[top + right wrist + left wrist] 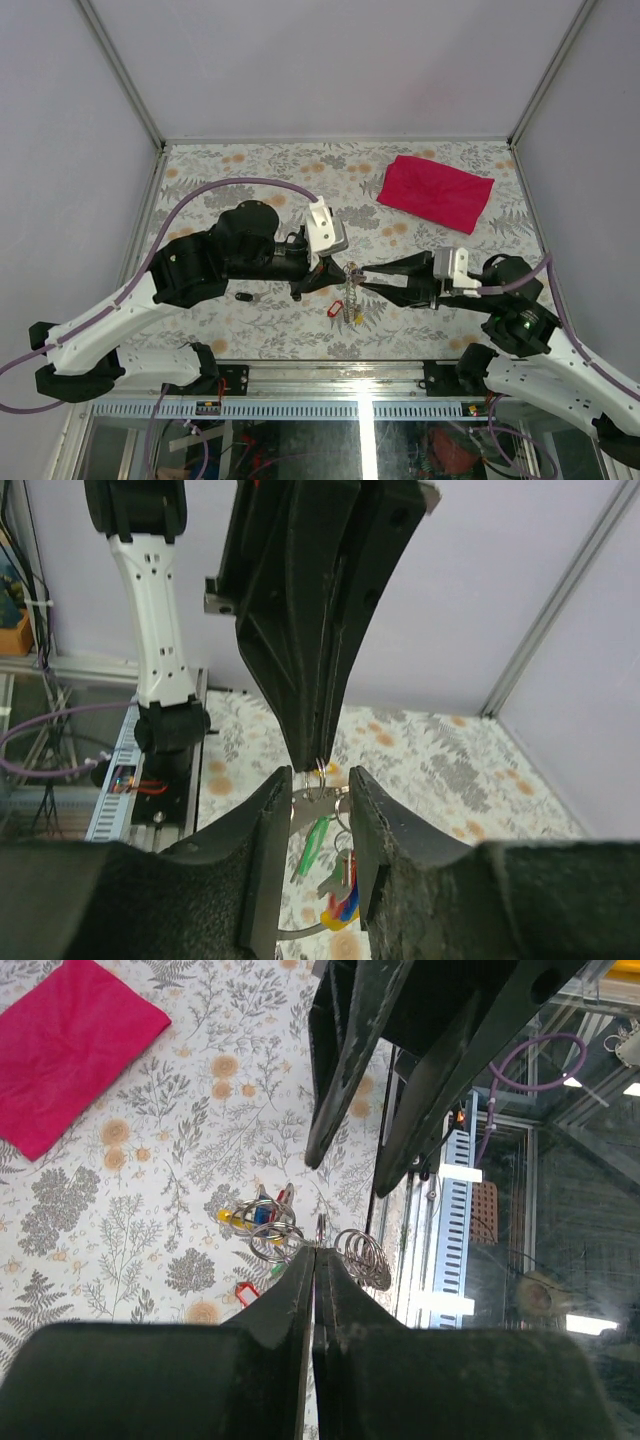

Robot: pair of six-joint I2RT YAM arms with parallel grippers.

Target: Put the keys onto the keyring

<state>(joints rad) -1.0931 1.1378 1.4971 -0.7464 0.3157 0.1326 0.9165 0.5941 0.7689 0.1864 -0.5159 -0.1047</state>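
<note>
My left gripper (335, 270) (316, 1252) is shut on the thin silvery keyring (321, 1228) and holds it above the table. More rings (364, 1254) and the yellow and blue tags (248, 1215) hang from it. My right gripper (360, 272) (320, 805) meets it from the right, its jaws still part open around a flat metal key (312, 806) right under the left gripper's tips (318, 750). A green tag (317, 842) and the yellow, blue and red tags (343, 912) dangle below. A red-tagged key (335, 308) and a small black piece (243, 297) lie on the table.
A red cloth (435, 192) lies at the back right on the flower-patterned table (240, 170). The table's near edge and metal rail (330, 375) run just below the grippers. Grey walls close in the back and sides.
</note>
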